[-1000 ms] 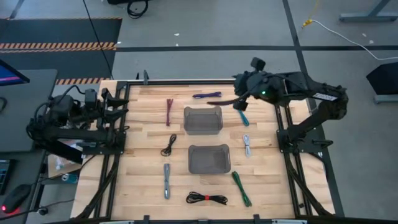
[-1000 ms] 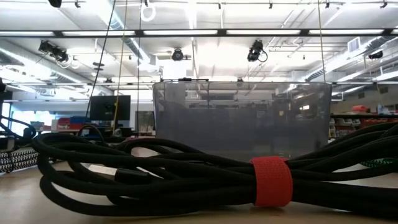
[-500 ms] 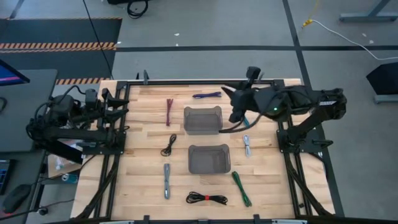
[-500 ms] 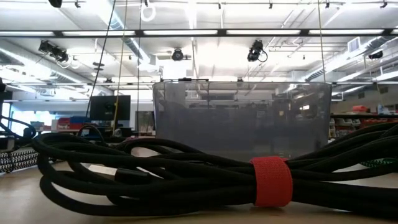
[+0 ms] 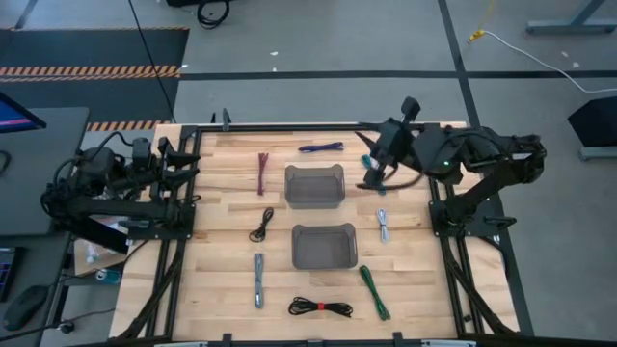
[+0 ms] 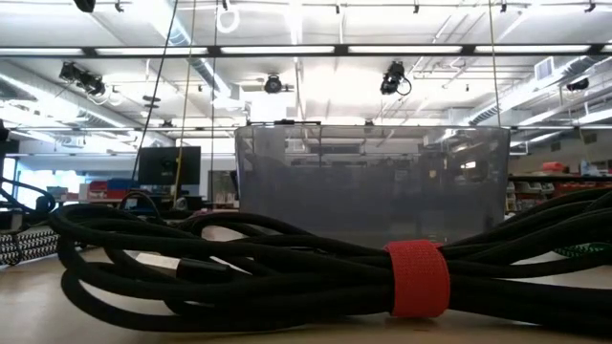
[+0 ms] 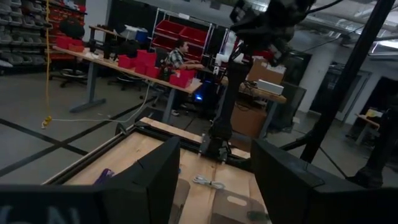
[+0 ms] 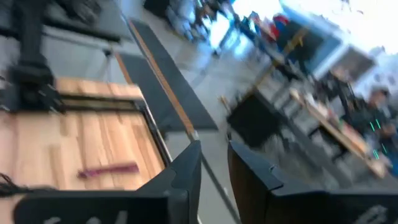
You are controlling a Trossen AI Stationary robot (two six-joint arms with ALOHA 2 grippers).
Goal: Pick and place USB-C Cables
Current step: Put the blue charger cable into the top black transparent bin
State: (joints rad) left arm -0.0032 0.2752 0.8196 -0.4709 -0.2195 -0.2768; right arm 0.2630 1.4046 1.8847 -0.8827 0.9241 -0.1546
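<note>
The right pincer (image 8: 214, 180) hangs above the wooden bench (image 5: 222, 202) just beside the far translucent grey rectangular bin (image 5: 314, 185). Its fingers stand slightly apart with nothing between them. The thin teal bundled cable (image 5: 367, 162) lies just beneath it. The purple cable (image 5: 321, 147) and maroon cable (image 5: 262, 173) lie near that bin. The green cable (image 5: 374, 292) and the black cable with a red strap (image 5: 321, 307) lie by the nearer bin (image 5: 324, 246). The left pincer (image 7: 214, 180) waits at the bench's left edge, fingers wide apart and empty.
</note>
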